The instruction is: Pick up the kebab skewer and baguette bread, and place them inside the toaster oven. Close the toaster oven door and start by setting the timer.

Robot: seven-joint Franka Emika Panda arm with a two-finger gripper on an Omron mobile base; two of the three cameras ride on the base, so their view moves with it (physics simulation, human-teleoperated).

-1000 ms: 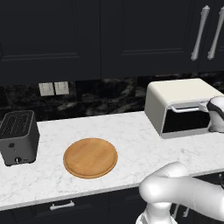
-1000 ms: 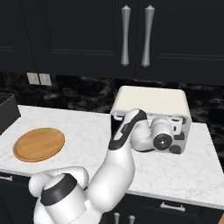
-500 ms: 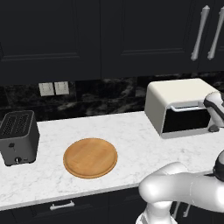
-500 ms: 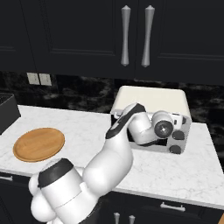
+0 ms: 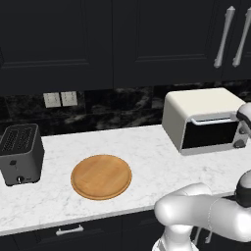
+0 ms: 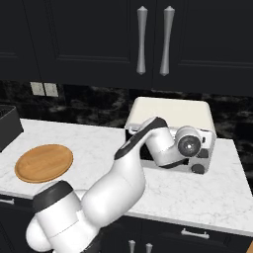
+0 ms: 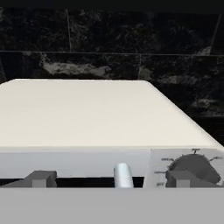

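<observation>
The cream-white toaster oven (image 5: pixel 203 105) (image 6: pixel 170 111) stands at the back right of the counter. Its door (image 5: pixel 210 135), a dark glass panel, is shut. My hand (image 6: pixel 189 144) hovers close in front of the oven's upper right front, by the dark knobs (image 6: pixel 198 169). In the hand view my gripper (image 7: pixel 111 178) is open, its fingertips (image 7: pixel 41 178) spread wide over the oven's front top edge. A dark knob (image 7: pixel 196 168) sits behind the right tip, and the white end of the door handle (image 7: pixel 123 175) lies between them. The kebab skewer and baguette bread are out of view.
A round wooden board (image 5: pixel 101 176) (image 6: pixel 43 162) lies mid-counter. A dark grey slot toaster (image 5: pixel 19 152) stands at the far left. Dark cabinets with metal handles (image 6: pixel 142 40) hang overhead, and a black marbled backsplash (image 7: pixel 109 39) runs behind the oven.
My hand has risen a little in front of the oven, from the knob level towards its top edge. The jaws stay wide open.
</observation>
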